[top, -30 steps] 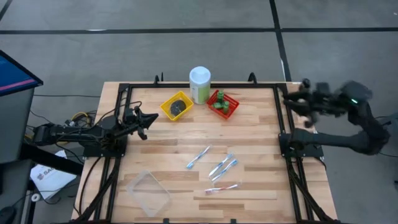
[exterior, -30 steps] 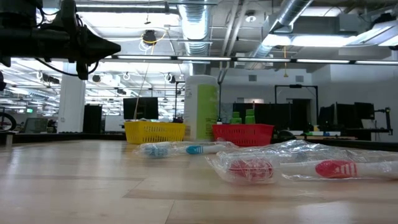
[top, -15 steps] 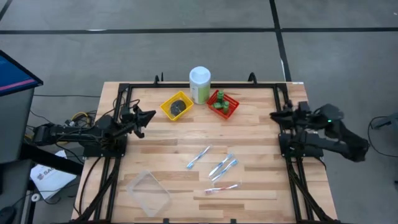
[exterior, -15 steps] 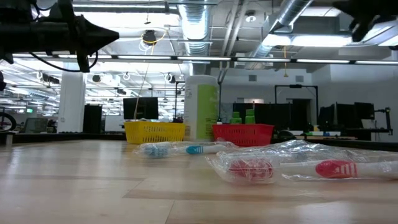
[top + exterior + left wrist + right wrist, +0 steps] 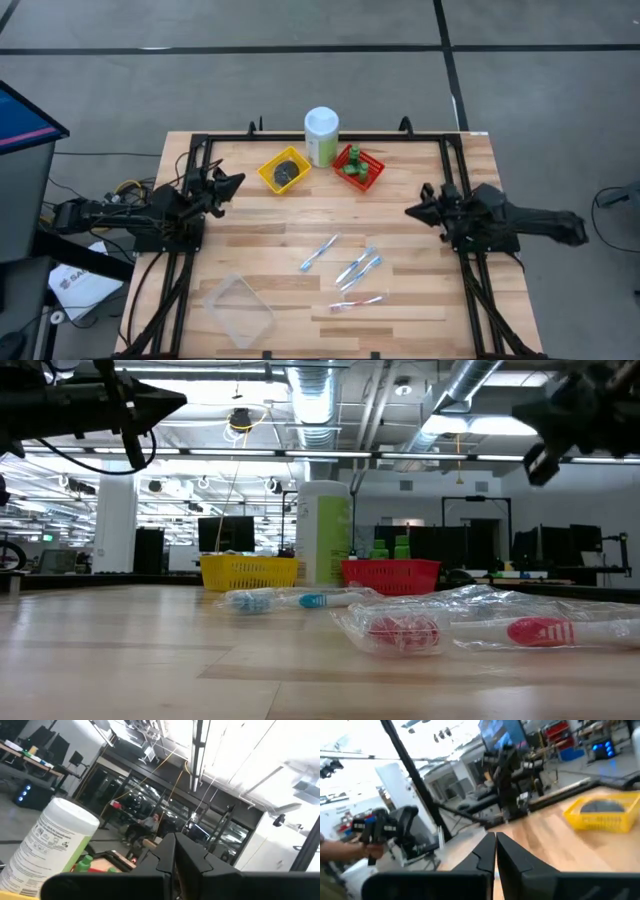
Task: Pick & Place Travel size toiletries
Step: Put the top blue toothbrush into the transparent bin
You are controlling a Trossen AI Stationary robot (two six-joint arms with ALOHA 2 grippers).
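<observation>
with both the right gripper and left gripper pinched together, reaching the thin toothbrushes unopened risks only nudging them.

Two matte-black jointed arms, each with a tapered black pincer of two angular fingers.

Bare table between arms, toothbrushes mid-table, baskets and canister along far edge

Canister stands between two baskets behind sticks.
</observation>
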